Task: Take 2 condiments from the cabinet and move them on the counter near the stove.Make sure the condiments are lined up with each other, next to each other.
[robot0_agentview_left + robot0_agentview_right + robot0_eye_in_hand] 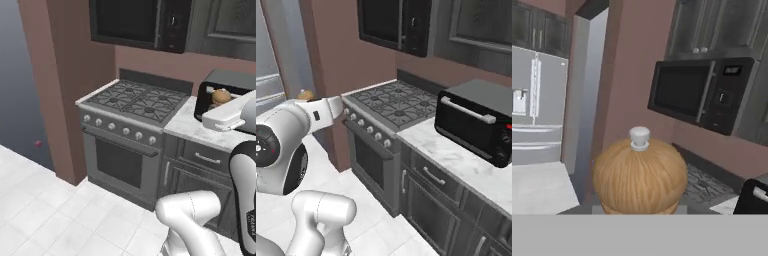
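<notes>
One condiment, the pepper mill [640,175], clamped in the tool [640,212]: kept upright, not yet lowered onto the counter [456,160] beside the stove [396,105].

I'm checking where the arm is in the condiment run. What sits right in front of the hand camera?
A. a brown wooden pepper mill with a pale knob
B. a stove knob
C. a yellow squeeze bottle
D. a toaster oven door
A: the hand view shows the rounded wooden top of the pepper mill with its small pale knob, close up at the gripper, with the microwave on the wall behind it.
</notes>
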